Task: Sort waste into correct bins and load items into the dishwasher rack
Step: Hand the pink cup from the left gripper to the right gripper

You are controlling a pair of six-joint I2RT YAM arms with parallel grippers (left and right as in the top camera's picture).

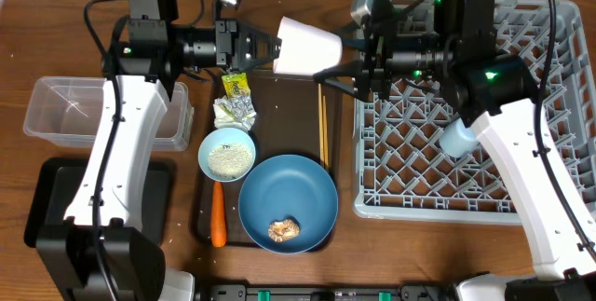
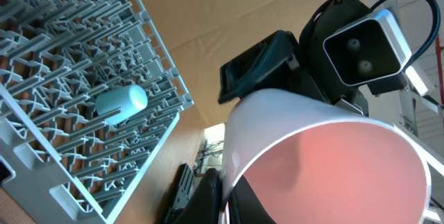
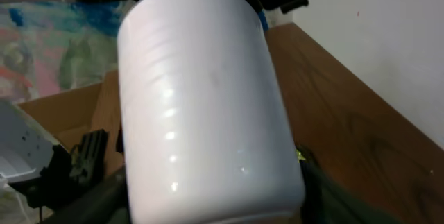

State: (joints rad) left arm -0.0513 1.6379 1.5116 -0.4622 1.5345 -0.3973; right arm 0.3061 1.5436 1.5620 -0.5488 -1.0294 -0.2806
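White arms (image 1: pixel 121 143), black joints (image 1: pixel 149 21), green lights (image 1: pixel 491 75)

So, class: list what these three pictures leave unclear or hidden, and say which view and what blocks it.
Overhead: which pincer grips the white cup; the cup hides where the left pincer and right pincer meet it.
Right wrist: the cup fills the frame and hides the grip.
Overhead: the left arm covers much of the black tray.
Overhead: the brown lump on the blue plate is too small to identify.
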